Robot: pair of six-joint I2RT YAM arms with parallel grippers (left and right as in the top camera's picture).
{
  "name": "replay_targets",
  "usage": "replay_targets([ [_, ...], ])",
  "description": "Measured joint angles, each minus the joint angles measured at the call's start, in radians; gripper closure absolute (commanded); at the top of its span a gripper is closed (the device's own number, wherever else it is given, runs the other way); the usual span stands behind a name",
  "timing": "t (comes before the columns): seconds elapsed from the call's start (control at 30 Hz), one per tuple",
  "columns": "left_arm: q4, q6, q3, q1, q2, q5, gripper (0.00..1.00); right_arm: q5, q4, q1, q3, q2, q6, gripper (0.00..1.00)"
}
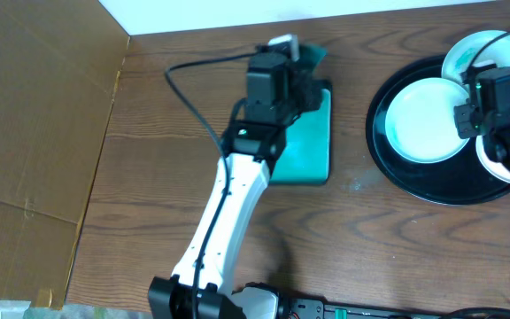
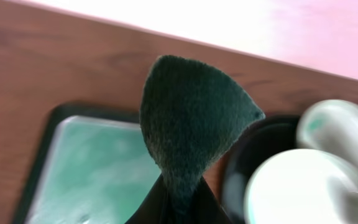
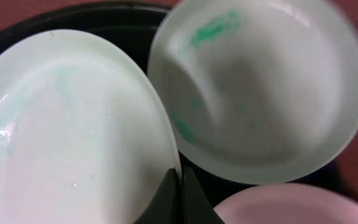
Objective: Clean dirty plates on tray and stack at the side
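Clamps dark green cloth (image 2: 194, 118) in left gripper (image 2: 174, 208), left of tray (image 1: 432, 182); hovers right gripper (image 3: 180, 185), pressed together, over tray's 3 plates (image 1: 425, 120).

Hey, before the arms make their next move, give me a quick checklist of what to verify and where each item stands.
1. Grip on the cloth: ok, the left gripper is shut on it.
2. Cloth at the plates: not ok, it is over the dish.
3. All three plates on the tray: ok.
4. Plates clean: not ok, teal smears show.
5. Hold on the middle plate: cannot tell; the right gripper is shut at its rim.
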Motion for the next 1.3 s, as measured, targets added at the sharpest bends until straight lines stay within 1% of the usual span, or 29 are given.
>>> replay_targets([
  [0.13,-0.148,-0.002,0.000,0.069,-0.001,-0.068,0.93,0.194,0.037,0.085,-0.001,-0.020,-0.134,0.99],
  [0.2,-0.188,-0.002,0.000,0.102,0.005,-0.097,0.93,0.294,0.077,0.129,-0.002,-0.026,-0.211,0.99],
  [0.3,-0.224,-0.002,0.000,0.145,0.016,-0.122,0.93,0.474,0.209,0.199,-0.004,-0.034,-0.354,0.99],
  [0.33,-0.235,-0.002,0.000,0.154,0.020,-0.126,0.93,0.539,0.276,0.222,-0.005,-0.037,-0.422,0.99],
  [0.37,-0.243,-0.002,0.000,0.164,0.025,-0.131,0.93,0.575,0.320,0.236,-0.005,-0.039,-0.471,0.99],
  [0.43,-0.250,-0.003,0.000,0.177,0.034,-0.137,0.93,0.653,0.438,0.267,-0.005,-0.045,-0.626,0.99],
  [0.6,-0.261,-0.006,0.000,0.199,0.047,-0.141,0.93,0.738,0.643,0.331,-0.005,-0.055,-0.990,0.99],
  [0.7,-0.265,-0.006,0.000,0.200,0.047,-0.141,0.93,0.760,0.714,0.366,-0.005,-0.055,-1.152,0.99],
  [0.77,-0.266,-0.006,0.000,0.200,0.047,-0.140,0.93,0.771,0.726,0.382,-0.005,-0.055,-1.223,0.99],
  [0.83,-0.268,-0.006,0.000,0.200,0.047,-0.140,0.93,0.774,0.725,0.394,-0.005,-0.055,-1.280,0.99],
  [1.0,-0.268,-0.006,0.000,0.200,0.047,-0.140,0.93,0.779,0.725,0.400,-0.005,-0.055,-1.341,0.99],
  [1.2,-0.268,-0.006,0.000,0.200,0.047,-0.140,0.93,0.788,0.724,0.400,-0.005,-0.055,-1.364,0.99],
  [1.3,-0.268,-0.006,0.000,0.200,0.047,-0.140,0.93,0.789,0.706,0.400,-0.005,-0.055,-1.341,0.99],
])
